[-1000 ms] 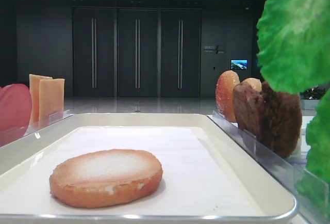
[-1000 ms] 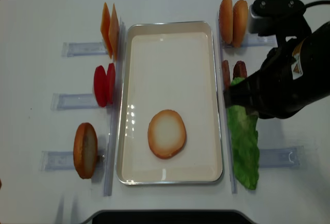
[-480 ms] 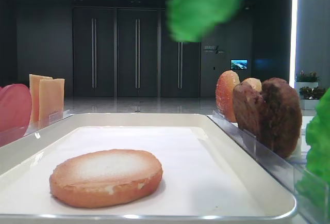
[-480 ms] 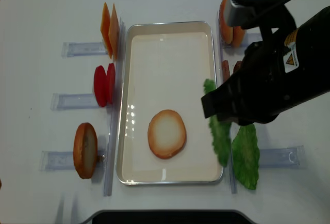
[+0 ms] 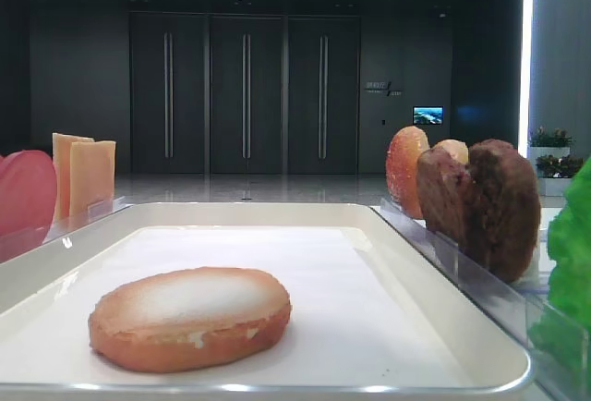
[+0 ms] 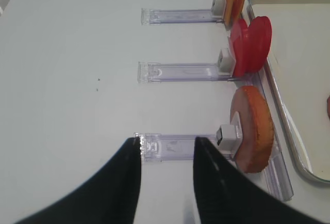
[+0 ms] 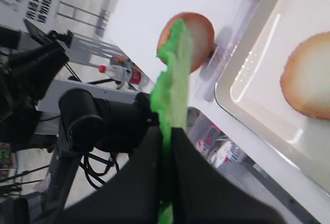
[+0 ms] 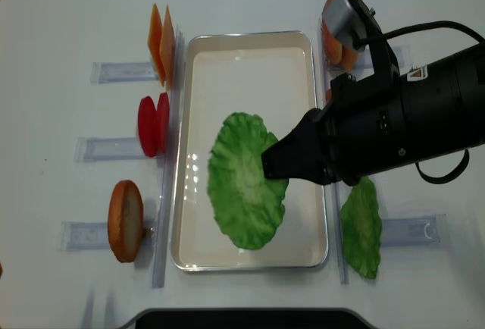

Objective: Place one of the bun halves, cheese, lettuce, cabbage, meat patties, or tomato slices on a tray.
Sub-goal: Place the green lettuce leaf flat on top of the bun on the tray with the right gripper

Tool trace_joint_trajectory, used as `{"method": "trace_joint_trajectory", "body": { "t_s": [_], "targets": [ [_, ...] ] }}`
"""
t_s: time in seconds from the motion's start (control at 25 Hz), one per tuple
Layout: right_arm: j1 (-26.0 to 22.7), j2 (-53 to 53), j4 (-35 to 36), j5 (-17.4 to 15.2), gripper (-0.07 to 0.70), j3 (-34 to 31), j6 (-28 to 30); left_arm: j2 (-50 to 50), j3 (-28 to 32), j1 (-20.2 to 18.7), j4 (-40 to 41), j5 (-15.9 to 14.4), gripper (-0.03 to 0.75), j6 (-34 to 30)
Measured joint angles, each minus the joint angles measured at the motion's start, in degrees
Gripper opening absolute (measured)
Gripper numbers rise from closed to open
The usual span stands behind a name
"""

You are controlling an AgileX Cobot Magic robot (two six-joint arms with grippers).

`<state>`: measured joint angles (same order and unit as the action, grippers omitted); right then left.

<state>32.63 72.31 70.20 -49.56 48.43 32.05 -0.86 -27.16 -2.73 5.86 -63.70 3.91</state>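
My right gripper point(image 8: 274, 164) is shut on the lettuce point(image 8: 242, 181), a round ruffled green leaf hanging over the middle of the cream tray point(image 8: 250, 35). From above, the leaf hides the bun half point(image 5: 189, 316) that lies on the tray liner. In the right wrist view the lettuce point(image 7: 172, 84) runs up from between the dark fingertips point(image 7: 154, 141), with that bun half point(image 7: 309, 82) off to the right. My left gripper point(image 6: 167, 144) hovers open over the bare table by a clear rack, next to an upright bun half point(image 6: 252, 128).
Left racks hold cheese point(image 8: 161, 41), tomato slices point(image 8: 154, 124) and a bun half point(image 8: 125, 219). On the right stand bun halves point(image 5: 406, 170), meat patties point(image 5: 485, 202) and another green leaf point(image 8: 360, 227). My right arm covers the middle right rack from above.
The right gripper carried the lettuce leftward from the right racks to above the tray, where it now covers the bun half. In the low view the leaf left the frame. Left gripper unchanged.
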Motion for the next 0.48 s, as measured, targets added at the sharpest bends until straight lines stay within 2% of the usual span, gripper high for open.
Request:
{"method": "trace_joint_trajectory", "body": {
  "t_s": [0.16,0.48],
  "targets": [
    [-3.11,4.22,11.20,-2.49,0.005,-3.47,11.69,0.00,0.00,0.00,0.00,0.00,0.265,0.00],
    [-3.44,14.38,22.01,-4.46,0.005,-3.95,23.43,0.00,0.00,0.00,0.00,0.00,0.265,0.00]
  ]
}}
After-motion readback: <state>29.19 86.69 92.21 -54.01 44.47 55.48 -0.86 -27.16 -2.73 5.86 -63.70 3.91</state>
